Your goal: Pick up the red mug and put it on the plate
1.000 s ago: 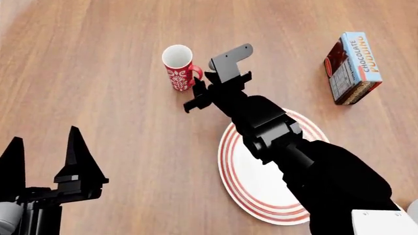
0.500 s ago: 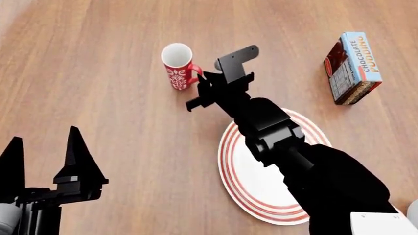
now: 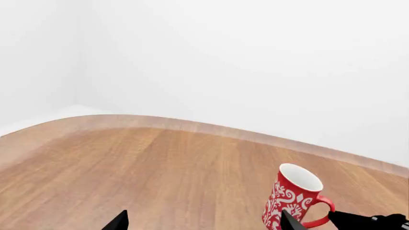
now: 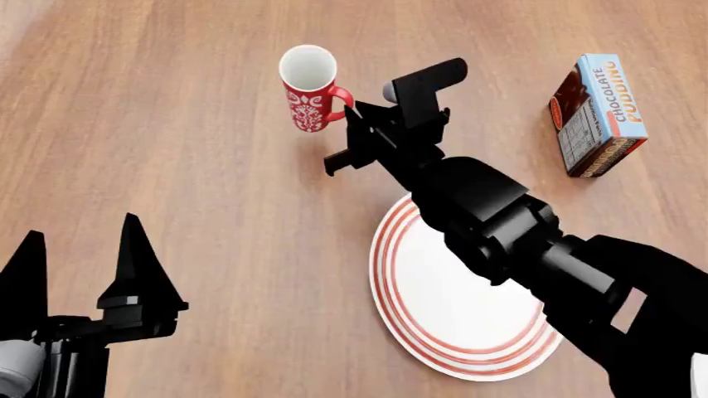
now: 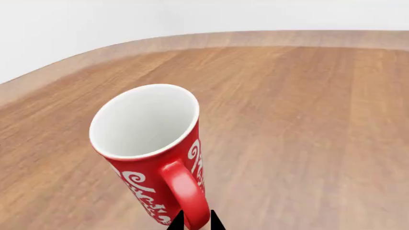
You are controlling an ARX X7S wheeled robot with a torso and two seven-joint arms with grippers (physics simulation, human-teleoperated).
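Observation:
The red mug, with its white pattern and white inside, is above the far middle of the wooden table, its handle turned toward my right gripper. In the right wrist view the mug leans, and that gripper is shut on its red loop handle, one black fingertip on each side. The mug's base is off the table. The plate, white with red rings, lies nearer than the mug, partly under my right arm. My left gripper stands open and empty at the near left; its wrist view shows the mug beyond its spread tips.
A chocolate pudding box stands at the far right of the table. The table's curved far edge meets a white wall behind the mug.
My right gripper has moved up and slightly right with the mug's handle in it, and the mug went along. The left gripper has stayed put.

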